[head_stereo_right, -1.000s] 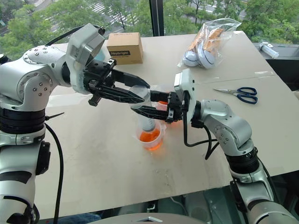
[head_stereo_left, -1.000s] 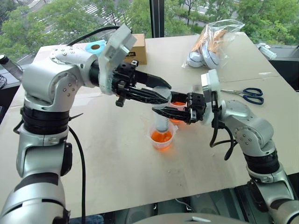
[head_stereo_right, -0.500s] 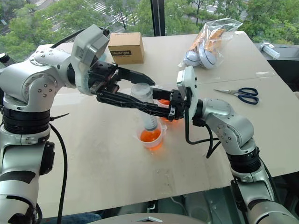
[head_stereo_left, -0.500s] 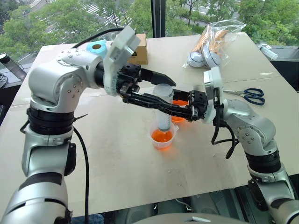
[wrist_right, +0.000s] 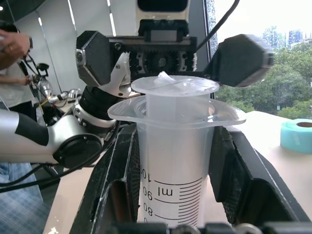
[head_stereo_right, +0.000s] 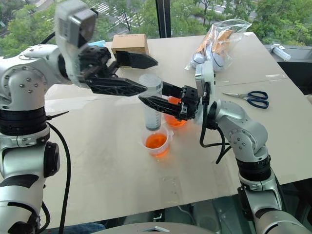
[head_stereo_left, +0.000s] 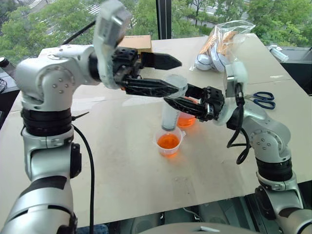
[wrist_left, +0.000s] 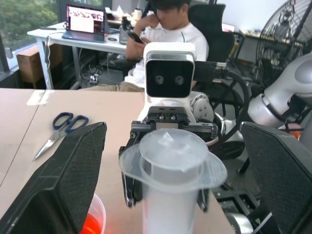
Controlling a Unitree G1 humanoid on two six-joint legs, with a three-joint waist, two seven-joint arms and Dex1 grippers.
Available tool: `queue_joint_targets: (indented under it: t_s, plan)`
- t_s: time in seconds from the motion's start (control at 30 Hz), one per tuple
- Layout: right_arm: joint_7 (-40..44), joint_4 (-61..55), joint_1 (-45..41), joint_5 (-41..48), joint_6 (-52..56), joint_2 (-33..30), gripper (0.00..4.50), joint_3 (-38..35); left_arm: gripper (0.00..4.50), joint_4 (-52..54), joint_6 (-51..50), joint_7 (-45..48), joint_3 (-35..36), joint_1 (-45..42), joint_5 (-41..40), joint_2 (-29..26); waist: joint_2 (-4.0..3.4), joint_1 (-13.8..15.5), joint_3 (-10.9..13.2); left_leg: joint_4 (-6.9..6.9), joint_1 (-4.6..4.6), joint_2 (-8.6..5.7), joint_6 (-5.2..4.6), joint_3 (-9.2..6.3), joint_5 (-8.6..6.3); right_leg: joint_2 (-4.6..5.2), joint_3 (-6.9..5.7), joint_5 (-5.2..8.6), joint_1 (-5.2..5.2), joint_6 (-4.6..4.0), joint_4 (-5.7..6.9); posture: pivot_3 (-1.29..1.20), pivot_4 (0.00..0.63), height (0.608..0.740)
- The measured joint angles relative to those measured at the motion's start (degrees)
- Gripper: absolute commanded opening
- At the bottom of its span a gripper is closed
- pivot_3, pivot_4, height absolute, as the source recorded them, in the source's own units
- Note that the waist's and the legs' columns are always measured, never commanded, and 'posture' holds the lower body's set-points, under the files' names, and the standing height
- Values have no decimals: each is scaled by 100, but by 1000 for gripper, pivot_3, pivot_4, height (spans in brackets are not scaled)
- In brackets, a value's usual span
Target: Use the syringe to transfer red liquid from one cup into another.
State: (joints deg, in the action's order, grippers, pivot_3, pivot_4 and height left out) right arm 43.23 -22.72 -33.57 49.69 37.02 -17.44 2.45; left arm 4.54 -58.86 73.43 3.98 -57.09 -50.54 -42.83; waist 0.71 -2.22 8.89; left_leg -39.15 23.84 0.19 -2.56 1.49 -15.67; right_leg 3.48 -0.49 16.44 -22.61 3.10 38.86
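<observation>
- Since a second ago, the left gripper (head_stereo_left: 168,75) has let go of the plunger top and spread wide; the syringe (head_stereo_left: 171,105) has risen clear of the small cup (head_stereo_left: 168,143).
- Right gripper (head_stereo_right: 158,97) stays clenched on the barrel, which stands upright just above the small cup.
- Both the small cup and the big cup (head_stereo_left: 185,118) behind hold red liquid (head_stereo_left: 168,142).
</observation>
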Motion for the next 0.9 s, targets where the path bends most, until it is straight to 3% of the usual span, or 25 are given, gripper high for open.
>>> queue_joint_targets:
  t_s: [0.13,0.23,0.37,0.47,0.6,0.63,0.67,0.8,0.83,0.87,0.9]
  plan:
    - [-113,-2,-50,92,27,-14,1494,-110,4472,330,-68,-15,-119,546,-6,-120,0,3,0,0,0,0,0,0,0,2,1,0,1,0,0,0,150,740]
    - [-156,1,-120,177,32,-10,1494,-125,4472,567,400,180,-682,980,547,-442,0,7,0,1,-1,-1,0,1,0,1,0,0,1,0,-1,0,150,740]
    - [-205,1,-141,198,32,4,1494,-116,4472,573,579,233,-983,1103,761,-343,0,52,0,0,1,-1,-1,0,0,0,0,0,2,0,-2,0,150,740]
    - [-228,1,-144,206,31,4,1494,-113,3614,572,622,155,-981,1060,756,-42,0,74,0,-1,1,-1,-1,0,-1,1,0,0,2,0,-3,0,150,740]
    - [-219,-10,-142,255,33,-6,1494,-96,1678,527,644,50,-982,1014,769,94,0,63,0,1,1,-1,-1,0,0,-1,1,0,1,0,-1,0,150,740]
    - [-234,-2,-139,275,34,-7,1494,-101,1356,539,668,58,-982,1011,769,94,0,57,0,1,1,-1,-1,1,0,-1,1,0,1,0,-2,0,150,740]
    - [-241,-2,-137,294,36,-8,1494,-102,1349,542,677,59,-982,1011,771,93,0,54,0,1,1,-1,-1,1,0,0,1,0,1,0,-2,0,150,740]
    - [-300,-4,-135,436,159,-57,3467,-122,1349,546,617,1,-980,1012,757,93,0,54,0,0,1,-1,-1,0,0,0,0,0,2,0,-2,0,150,740]
    - [-317,-4,-135,440,170,-69,3775,-122,1349,547,586,-16,-977,1012,751,93,1,54,0,0,1,-1,-1,0,-1,0,0,0,2,0,-2,0,150,740]
    - [-346,-6,-136,454,182,-79,4402,-123,1349,551,540,-68,-957,1013,737,93,1,54,0,1,1,-1,-1,0,0,0,1,0,2,0,-2,0,150,740]
    - [-369,-7,-136,471,194,-83,4402,-126,1349,555,509,-119,-925,1013,720,93,1,54,0,1,1,-1,-1,0,-1,0,1,0,2,0,-2,0,150,740]
